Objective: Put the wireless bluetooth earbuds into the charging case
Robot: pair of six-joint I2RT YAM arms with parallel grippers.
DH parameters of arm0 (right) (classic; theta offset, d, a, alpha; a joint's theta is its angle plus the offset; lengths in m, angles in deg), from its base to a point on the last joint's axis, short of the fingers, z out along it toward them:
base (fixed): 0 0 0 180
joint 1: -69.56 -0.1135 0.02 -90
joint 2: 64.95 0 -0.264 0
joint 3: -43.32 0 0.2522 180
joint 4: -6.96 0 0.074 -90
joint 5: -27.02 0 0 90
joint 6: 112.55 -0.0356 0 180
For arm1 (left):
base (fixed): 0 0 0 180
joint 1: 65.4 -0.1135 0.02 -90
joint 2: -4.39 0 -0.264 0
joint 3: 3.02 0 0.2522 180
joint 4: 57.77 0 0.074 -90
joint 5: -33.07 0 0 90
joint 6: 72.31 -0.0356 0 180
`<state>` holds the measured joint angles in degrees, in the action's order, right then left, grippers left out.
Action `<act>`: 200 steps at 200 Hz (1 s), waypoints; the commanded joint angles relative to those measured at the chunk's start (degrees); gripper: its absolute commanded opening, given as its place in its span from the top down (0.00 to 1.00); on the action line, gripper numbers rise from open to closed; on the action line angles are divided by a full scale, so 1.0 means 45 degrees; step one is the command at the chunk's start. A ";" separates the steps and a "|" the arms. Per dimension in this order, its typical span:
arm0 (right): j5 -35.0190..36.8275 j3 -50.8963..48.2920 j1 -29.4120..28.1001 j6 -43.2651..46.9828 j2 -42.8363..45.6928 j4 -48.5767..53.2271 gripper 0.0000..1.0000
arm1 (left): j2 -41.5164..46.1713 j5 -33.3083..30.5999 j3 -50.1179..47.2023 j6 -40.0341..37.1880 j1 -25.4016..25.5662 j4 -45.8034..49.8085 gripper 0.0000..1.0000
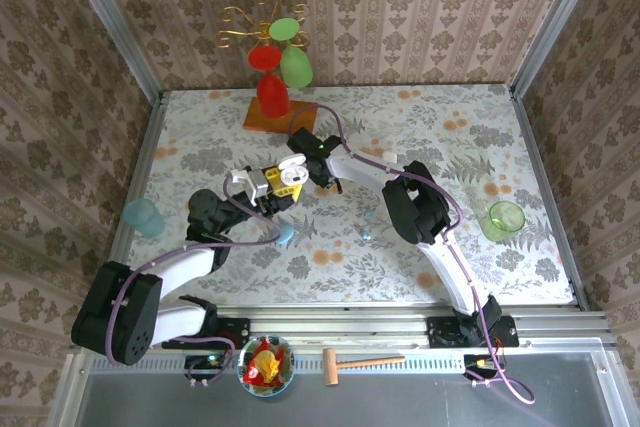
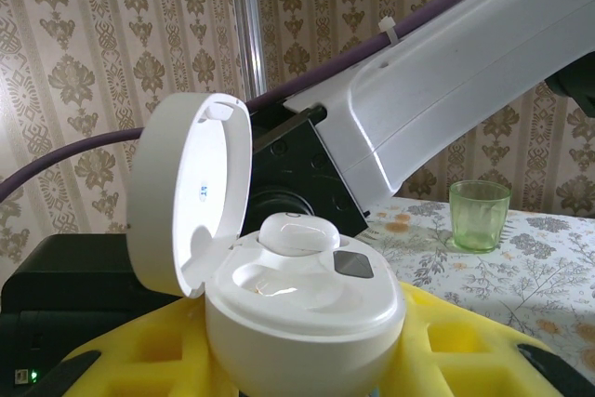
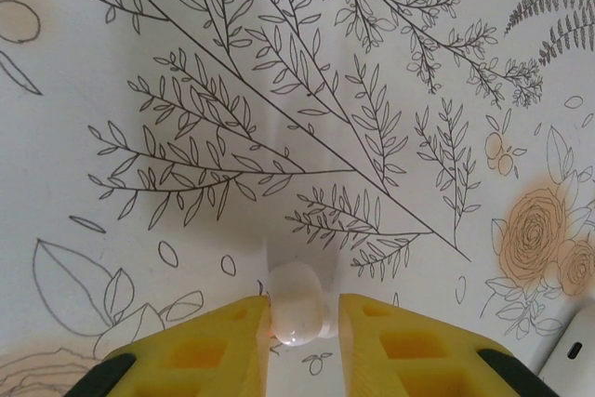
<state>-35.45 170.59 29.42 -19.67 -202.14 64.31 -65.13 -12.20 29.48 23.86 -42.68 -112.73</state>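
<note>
Left hand [image 2: 307, 364] grips open case [image 2: 302, 318], earbud [image 2: 297, 234] inside; right hand [image 3: 305, 327] clamps loose white earbud [image 3: 297, 302]

The charging case [image 2: 297, 323] and the earbud [image 3: 296, 309] are white; the desk [image 3: 279, 90] has grey leaves and orange flowers.

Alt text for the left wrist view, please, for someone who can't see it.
An open white charging case sits between the left tool's yellow fingers, lid tipped up to the left, one white earbud resting in its far socket, the near socket empty. Behind it the right arm's white link crosses the view; a green cup stands on the floral table.
</note>
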 commanded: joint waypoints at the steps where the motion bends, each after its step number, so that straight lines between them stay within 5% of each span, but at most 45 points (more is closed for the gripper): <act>1: 0.0370 0.0467 0.0004 0.0201 -0.0312 0.0434 0.75 | 0.0194 -0.0003 0.0034 -0.0298 -0.0087 -0.0137 0.76; 106: 0.0657 0.1084 0.0014 0.0141 -0.0821 0.0933 0.82 | 0.0106 -0.0090 0.0014 -0.0461 -0.0070 -0.0003 0.76; 200: -0.1438 -0.3722 0.0682 -0.2218 0.4841 -0.1008 0.83 | -0.0020 -0.0870 -0.0007 -0.0509 -0.0079 -0.0593 0.75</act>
<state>-38.71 159.66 31.10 -24.35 -189.46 63.09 -65.13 -14.47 29.48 22.53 -42.68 -112.78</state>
